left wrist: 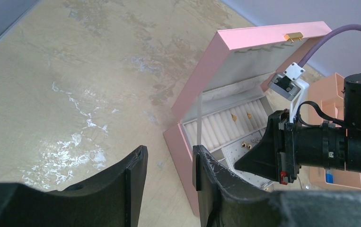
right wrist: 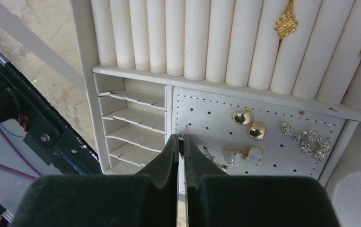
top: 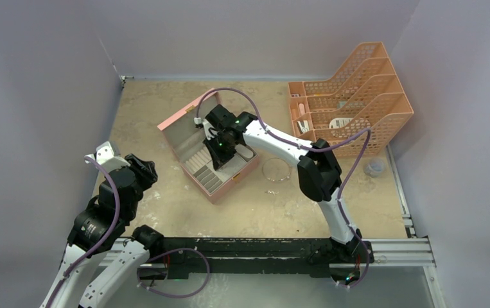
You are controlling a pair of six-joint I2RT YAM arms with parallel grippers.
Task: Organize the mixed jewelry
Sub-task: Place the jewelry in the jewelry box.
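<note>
Gold studs (right wrist: 249, 124) and a silvery sparkling piece (right wrist: 306, 139) sit on the perforated pad (right wrist: 206, 118) of the pink box (top: 237, 178); the right jaws hover just above, pressed together. At the box's 3 o'clock the wire hoop (top: 276, 169) lies on the table (top: 165, 205). The left jaws stand half open, empty

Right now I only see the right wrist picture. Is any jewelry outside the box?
Observer: Yes. The top view shows a wire hoop lying on the table, right of the pink box.
Operator: What's the other arm doing?
Observer: The left gripper is open and empty, off to the box's left.
Operator: Anything else loose?
Observer: A small silvery piece lies on the table, just nearer the arms than the hoop.
</note>
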